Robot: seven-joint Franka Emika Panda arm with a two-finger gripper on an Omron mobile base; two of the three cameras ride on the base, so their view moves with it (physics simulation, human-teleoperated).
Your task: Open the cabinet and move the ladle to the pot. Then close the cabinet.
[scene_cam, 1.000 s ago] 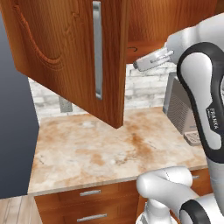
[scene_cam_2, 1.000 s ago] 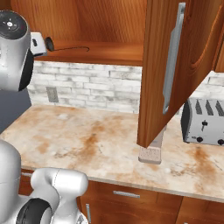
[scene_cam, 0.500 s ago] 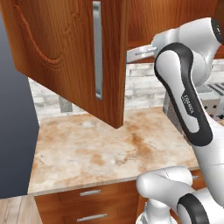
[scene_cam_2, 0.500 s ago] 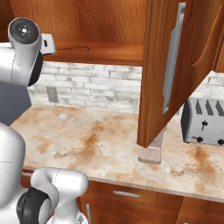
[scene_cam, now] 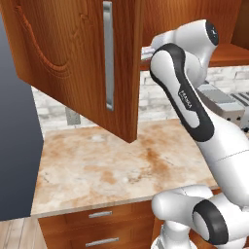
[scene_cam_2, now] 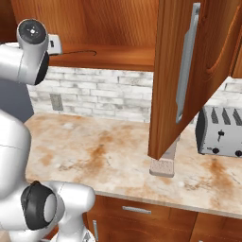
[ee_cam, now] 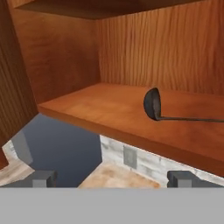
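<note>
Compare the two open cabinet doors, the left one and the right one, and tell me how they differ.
The left door shows a carved arch panel in the left base view; the right door is seen more edge-on in the right base view. The left door hangs over bare counter; the right door hangs near the toaster. Both are reddish-brown wood with vertical silver handles, swung open.

Cabinet shelf point(ee_cam: 100, 109) lies just ahead of the gripper point(ee_cam: 111, 178), a little below fingertip level. Ladle point(ee_cam: 153, 105) lies on it ahead-right, bowl on edge, handle running off right. Stone counter point(scene_cam: 107, 170) sits below.
</note>
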